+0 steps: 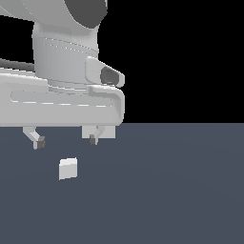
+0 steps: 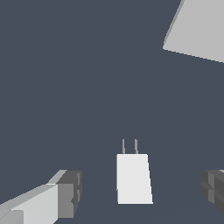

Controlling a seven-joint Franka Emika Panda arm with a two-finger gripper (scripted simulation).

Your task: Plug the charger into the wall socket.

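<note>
**Charger not picked up yet, end effector spread above it**

Task is at the start, as I read it. The charger (image 1: 68, 168) lies loose on the desk (image 1: 181, 190), nothing gripping it. In the wrist view I see its white body (image 2: 133, 178) with two thin prongs sticking out of one end, pointing roughly toward the socket (image 2: 199, 28). That socket plate shows as a grey corner at the edge of the wrist view, well apart from the charger; its holes are out of frame and I can see it only partly in the exterior view, behind the right finger.

Done so far: only rough positioning over the charger. Left: descend, grasp, lift, line up the prongs, push them in. So nearly all of it.

The end effector (image 1: 66, 141) is wide open and holds nothing. It hangs above the charger, clear of it, no contact. In the wrist view the two fingers (image 2: 70, 192) sit on either side of the charger with plain gaps both ways, so the block is between them in plan but below the tips. The fingers touch neither the charger nor the desk.
</note>
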